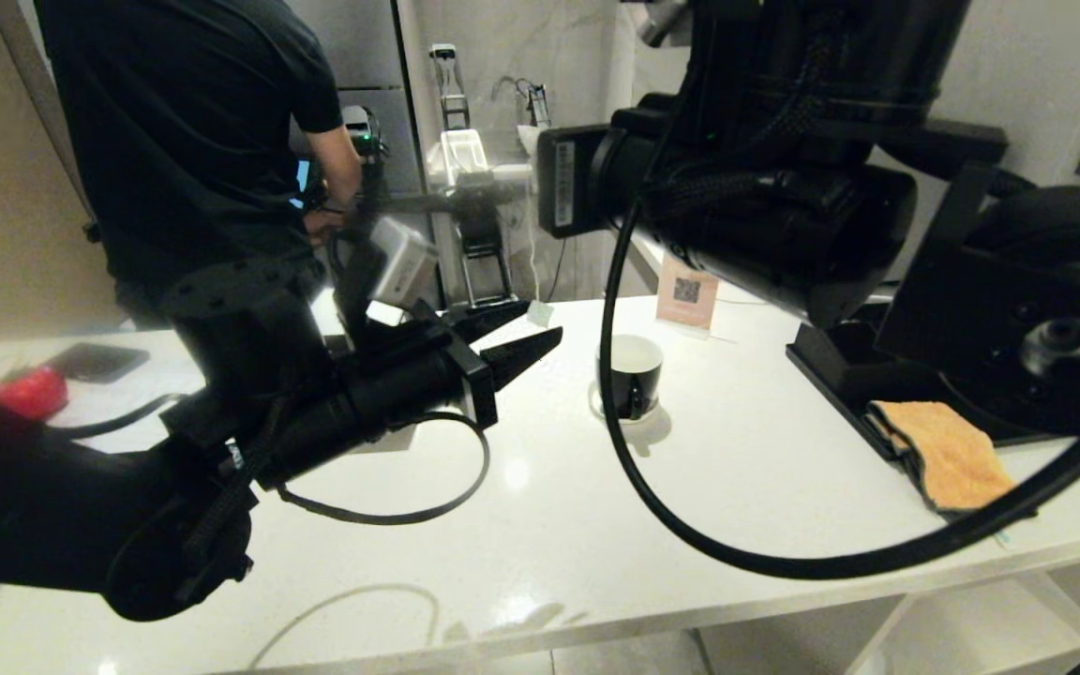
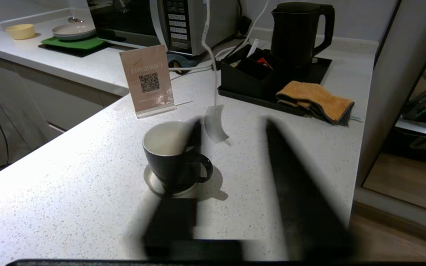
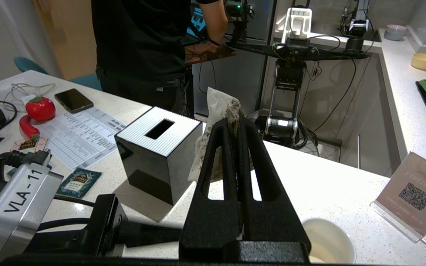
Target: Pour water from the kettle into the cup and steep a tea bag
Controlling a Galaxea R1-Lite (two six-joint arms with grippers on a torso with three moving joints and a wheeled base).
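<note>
My right gripper (image 3: 234, 123) is shut on the tea bag (image 3: 216, 107), a pale pouch pinched between its fingertips above the counter. From it the thin white string (image 2: 207, 40) hangs down to a paper tag (image 2: 215, 123). That tag dangles between the fingers of my left gripper (image 2: 232, 120), which stand apart and blurred, just beside the cup (image 2: 170, 155). The cup is black outside and white inside and stands on its white saucer (image 2: 153, 183). The head view shows the left gripper (image 1: 543, 319) left of the cup (image 1: 632, 375). The black kettle (image 2: 298, 31) stands upright on a tray at the back.
A QR sign (image 2: 148, 81) stands behind the cup. An orange cloth (image 2: 316, 98) lies by the black tray (image 2: 320, 70) with its compartment box (image 2: 250, 72). A tissue box (image 3: 159, 151) and a green sachet (image 3: 79, 181) sit left. A person in black (image 1: 184, 141) stands behind the counter.
</note>
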